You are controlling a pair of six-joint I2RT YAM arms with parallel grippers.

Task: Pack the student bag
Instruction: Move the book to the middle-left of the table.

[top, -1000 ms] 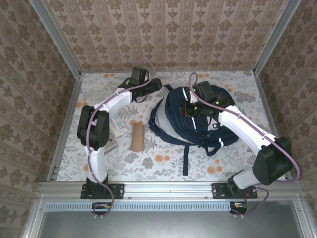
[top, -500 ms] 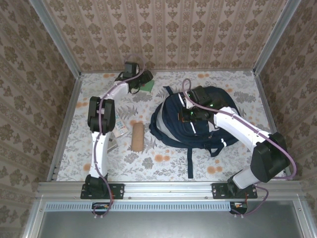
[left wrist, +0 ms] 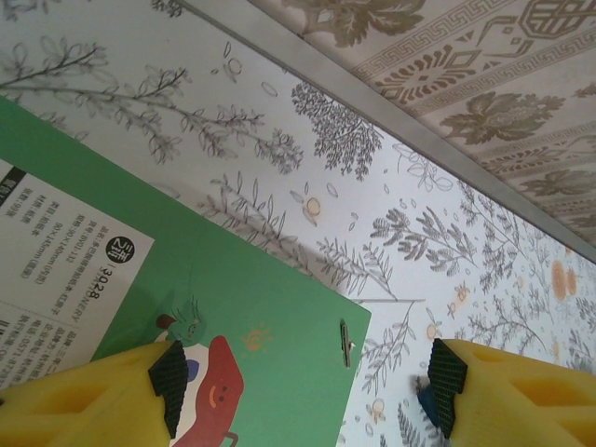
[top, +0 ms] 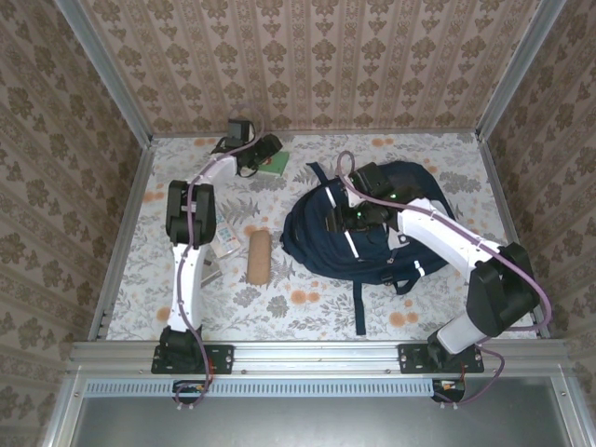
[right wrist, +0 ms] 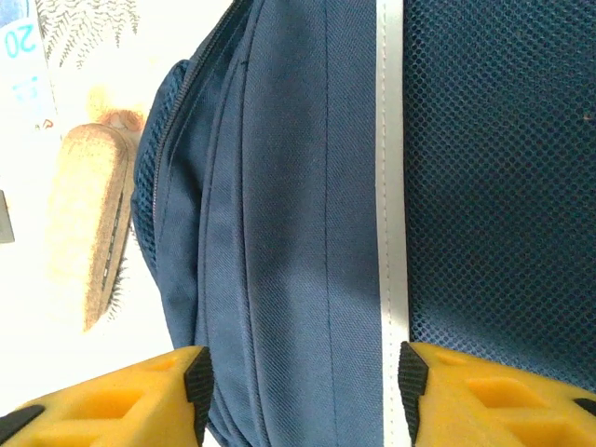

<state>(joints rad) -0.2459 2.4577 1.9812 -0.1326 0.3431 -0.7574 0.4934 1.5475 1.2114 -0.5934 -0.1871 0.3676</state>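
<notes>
Tabletop: student bag beneath right fingers

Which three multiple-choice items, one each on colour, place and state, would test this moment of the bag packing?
1. The stripe on the student bag is: A red; B white; C yellow.
2. The green booklet lies: A by the far wall; B on the student bag; C at the table's near edge.
3. The left gripper is: A shut on the green booklet; B open over the green booklet; C shut on a strap.
Answers: 1 B, the right wrist view shows it white. 2 A, the top view shows it there. 3 B, the left wrist view shows its jaws apart above it.
</notes>
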